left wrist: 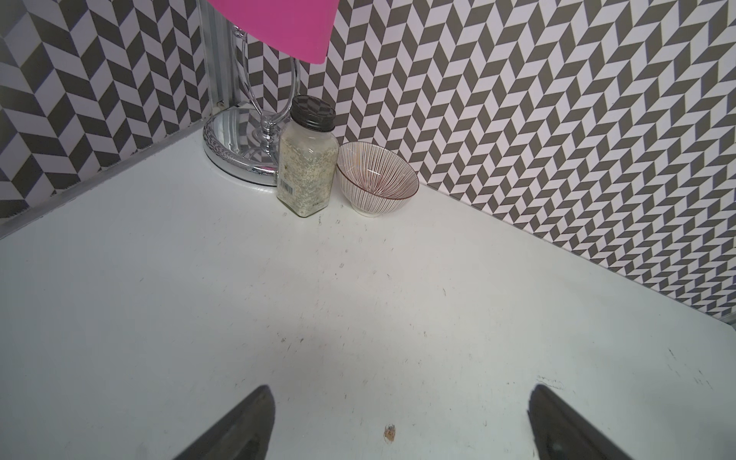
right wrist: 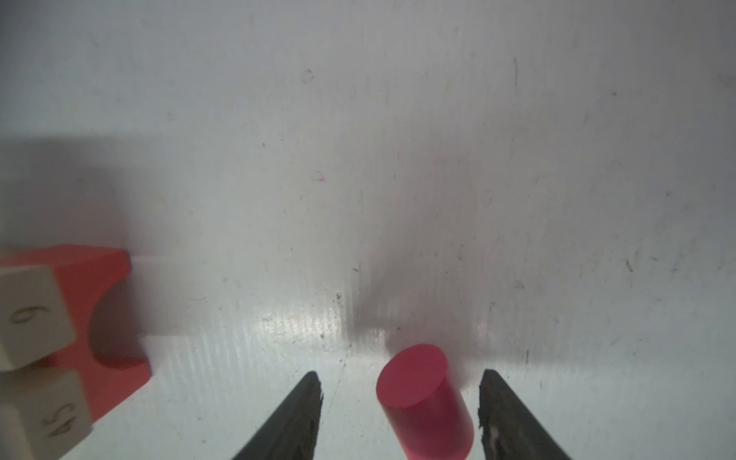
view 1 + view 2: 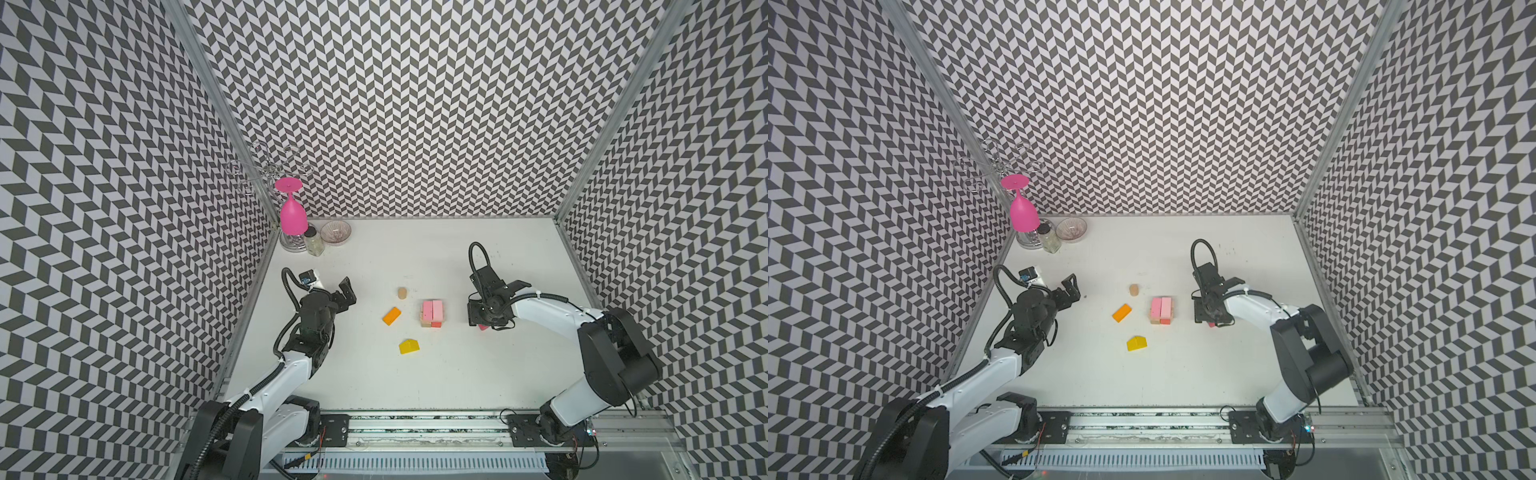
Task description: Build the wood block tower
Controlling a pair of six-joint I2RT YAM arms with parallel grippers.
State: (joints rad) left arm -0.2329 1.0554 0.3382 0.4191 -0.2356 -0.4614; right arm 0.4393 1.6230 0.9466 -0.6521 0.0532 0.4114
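Grasp of red cylinder [image 2: 422, 402] | right pincer [image 2: 401, 374]: open astride it, nearer one finger; centre, then close gently | left pincer [image 1: 401, 390]: open, empty

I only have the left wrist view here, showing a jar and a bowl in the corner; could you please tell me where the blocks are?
Observer: In both top views a low stack, with pink blocks on top, stands near the middle of the table.
Operator: Thank you. Are any blocks loose?
Observer: Yes. A tan cylinder, an orange block and a yellow house block sit apart, left of the stack.
Operator: And what is the right gripper doing?
Observer: In the right wrist view the right gripper straddles a red cylinder, jaws open, with gaps on both sides.
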